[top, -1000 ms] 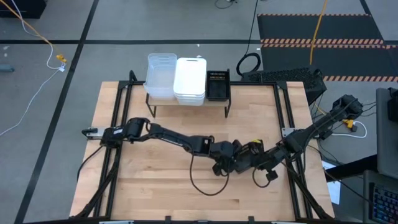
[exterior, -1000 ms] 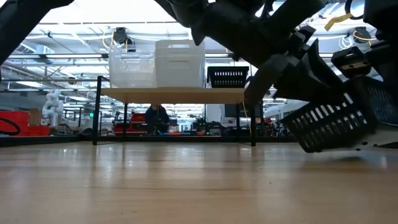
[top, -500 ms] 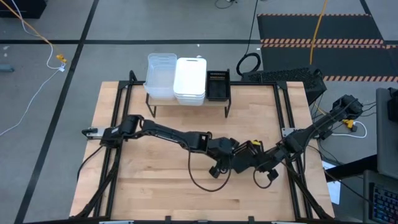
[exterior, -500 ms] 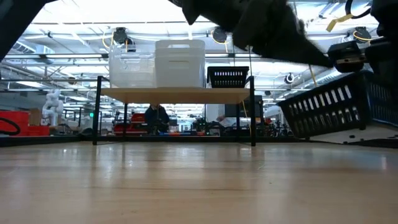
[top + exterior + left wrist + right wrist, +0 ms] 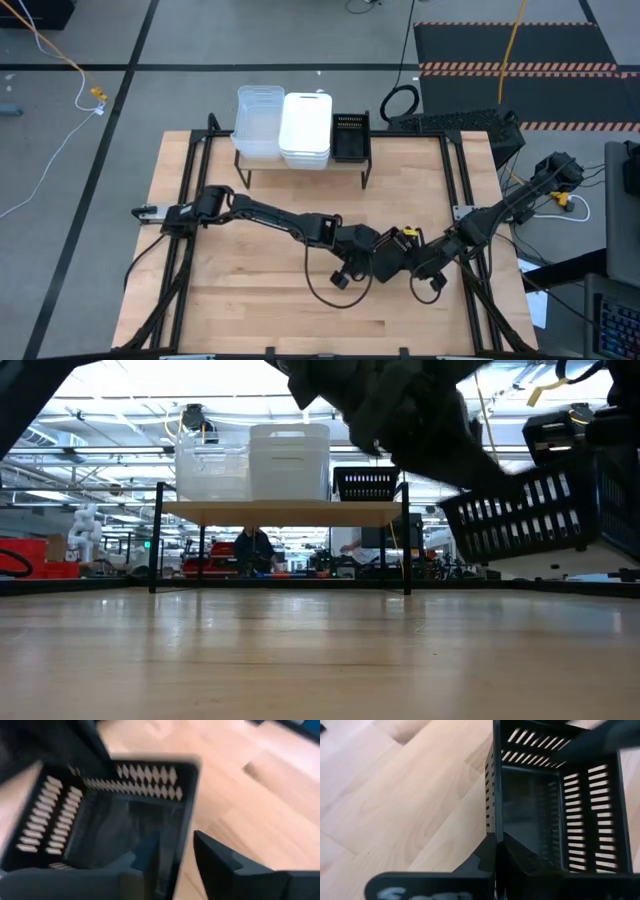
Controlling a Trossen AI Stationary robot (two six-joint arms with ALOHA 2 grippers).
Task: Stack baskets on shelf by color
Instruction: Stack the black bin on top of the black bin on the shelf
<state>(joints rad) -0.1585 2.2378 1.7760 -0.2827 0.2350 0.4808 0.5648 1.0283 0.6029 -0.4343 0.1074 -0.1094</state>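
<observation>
Right tool [image 5: 496, 851]: clenched on one wall of the black basket [image 5: 555, 805], lifted clear of the bench [image 5: 250, 300]. Left tool [image 5: 175, 855]: fingers straddle the opposite wall; contact apparently incomplete, blurred. Shelf [image 5: 300, 160], beyond both tools, carries stacked clear, white and black baskets.

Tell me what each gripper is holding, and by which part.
Right gripper pinches the black basket by one side wall's rim. Left gripper straddles another wall; its grip cannot be told.
</observation>
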